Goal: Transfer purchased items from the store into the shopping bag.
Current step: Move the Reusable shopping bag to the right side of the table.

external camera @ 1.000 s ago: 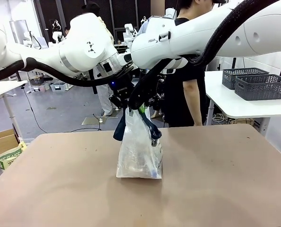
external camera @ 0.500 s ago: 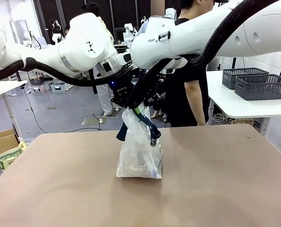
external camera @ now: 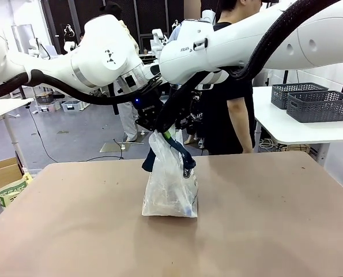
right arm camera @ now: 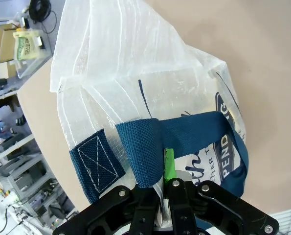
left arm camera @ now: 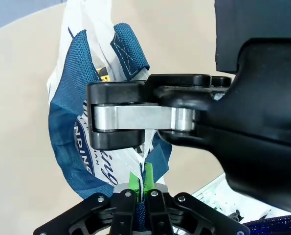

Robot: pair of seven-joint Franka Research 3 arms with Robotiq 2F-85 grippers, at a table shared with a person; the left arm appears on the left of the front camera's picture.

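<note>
Brown tabletop [external camera: 263, 219], person standing beyond it. Shopping bag [external camera: 170, 187] stands directly below both grippers. Left gripper [left arm camera: 140, 182] clamped on the bag's top edge by a navy strap handle [left arm camera: 69, 105] (green pads nearly together). Right gripper [right arm camera: 160, 174] clamped on the other strap, just beside the left one.

Shopping bag [external camera: 170, 187]: translucent, crinkled glossy plastic film; handles [right arm camera: 184, 132] of coarse woven navy webbing. Bench [external camera: 263, 219]: smooth matt tan surface.
</note>
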